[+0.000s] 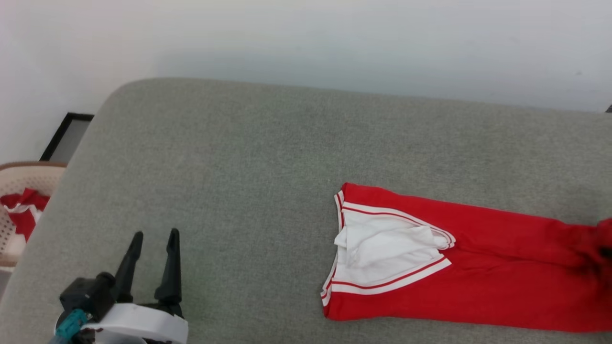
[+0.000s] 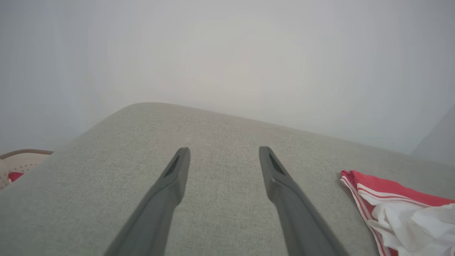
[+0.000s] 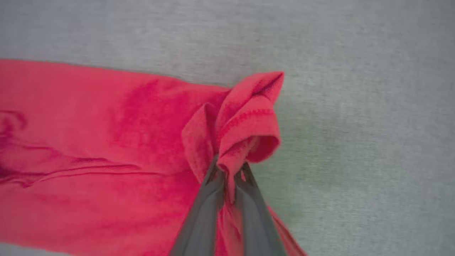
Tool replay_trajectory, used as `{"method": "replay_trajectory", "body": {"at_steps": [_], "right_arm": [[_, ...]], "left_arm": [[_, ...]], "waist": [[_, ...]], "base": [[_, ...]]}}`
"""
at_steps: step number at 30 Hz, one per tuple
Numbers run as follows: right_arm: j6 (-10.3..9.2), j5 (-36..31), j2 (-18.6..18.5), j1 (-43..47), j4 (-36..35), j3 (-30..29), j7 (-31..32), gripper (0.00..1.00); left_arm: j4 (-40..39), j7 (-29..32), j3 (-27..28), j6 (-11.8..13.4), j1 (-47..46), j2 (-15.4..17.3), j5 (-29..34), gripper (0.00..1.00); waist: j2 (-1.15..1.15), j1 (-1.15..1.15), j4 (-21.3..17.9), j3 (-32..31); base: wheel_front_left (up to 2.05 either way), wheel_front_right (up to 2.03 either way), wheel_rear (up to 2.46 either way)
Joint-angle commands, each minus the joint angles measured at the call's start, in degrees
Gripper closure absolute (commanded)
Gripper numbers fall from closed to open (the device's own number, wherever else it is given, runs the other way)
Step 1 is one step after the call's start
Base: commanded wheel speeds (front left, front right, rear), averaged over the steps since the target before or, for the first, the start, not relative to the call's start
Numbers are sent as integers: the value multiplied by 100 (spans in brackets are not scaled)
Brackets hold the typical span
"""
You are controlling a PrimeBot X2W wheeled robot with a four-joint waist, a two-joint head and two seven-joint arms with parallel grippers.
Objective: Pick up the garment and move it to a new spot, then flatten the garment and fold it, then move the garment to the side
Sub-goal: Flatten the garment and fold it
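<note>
The garment (image 1: 497, 267) lies folded into a long red strip on the grey cushioned surface, its white sleeve and striped trim facing left. The same garment (image 2: 401, 209) shows at the lower right of the left wrist view. My left gripper (image 1: 154, 238) stands open over bare cushion at the lower left, well apart from the cloth; in its wrist view the left gripper (image 2: 224, 153) has nothing between its fingers. My right gripper (image 3: 229, 170) is shut on a bunched red hem of the garment (image 3: 89, 149), lifting that corner slightly.
A beige perforated basket (image 1: 21, 179) with red cloth inside stands off the cushion's left edge. A dark frame (image 1: 64, 136) leans by the white wall (image 1: 306, 38). Bare grey cushion (image 1: 229, 167) stretches across the left and back.
</note>
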Motion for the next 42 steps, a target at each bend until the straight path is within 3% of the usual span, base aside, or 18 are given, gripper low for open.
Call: {"method": "replay_trajectory", "body": {"at_steps": [1, 6, 13, 20, 27, 28, 31, 32, 33, 42], "right_arm": [[-6, 161, 74, 88, -196, 55, 65, 100], [-6, 596, 354, 276, -1253, 215, 352, 100], [-6, 369, 1088, 231, -1977, 534, 521, 100], [-6, -39, 1898, -112, -1632, 824, 264, 100], [-5, -376, 2430, -486, -864, 1001, -87, 100], [-6, -382, 2481, -547, -792, 1044, -146, 96], [-6, -227, 2655, -661, -697, 1140, -268, 64], [-6, -194, 2685, -700, -699, 1168, -312, 24], [-6, -139, 2699, -736, -704, 1214, -338, 0], [-6, 227, 2486, -823, -1177, 1550, -667, 0]], "left_arm": [[13, -3, 13, -30, 55, -13, 17, 0], [81, -2, 11, -59, 138, -38, -20, 0], [206, -2, -190, -101, -18, -82, -37, 0], [386, -2, -551, -130, -320, -172, -60, 0], [580, -2, -884, -143, -592, -202, -170, 0], [597, -3, -894, -144, -615, -194, -195, 0], [632, -2, -914, -147, -650, -158, -249, 0], [633, -2, -905, -148, -648, -143, -268, 0], [635, -2, -894, -148, -636, -128, -276, 0], [644, -2, -791, -150, -512, 20, -339, 0]], "waist": [[0, 0, -71, -115], [0, 0, -92, -281], [0, 0, 135, -340], [0, 0, 547, -296], [0, 0, 868, -232], [0, 0, 885, -227], [0, 0, 881, -225], [0, 0, 858, -229], [0, 0, 830, -237], [0, 0, 381, -355]], "base": [[0, 0, 0], [0, 0, 0], [0, 0, 0], [0, 0, 0], [0, 0, 0], [0, 0, 0], [0, 0, 0], [0, 0, 0], [0, 0, 0], [0, 0, 0]]}}
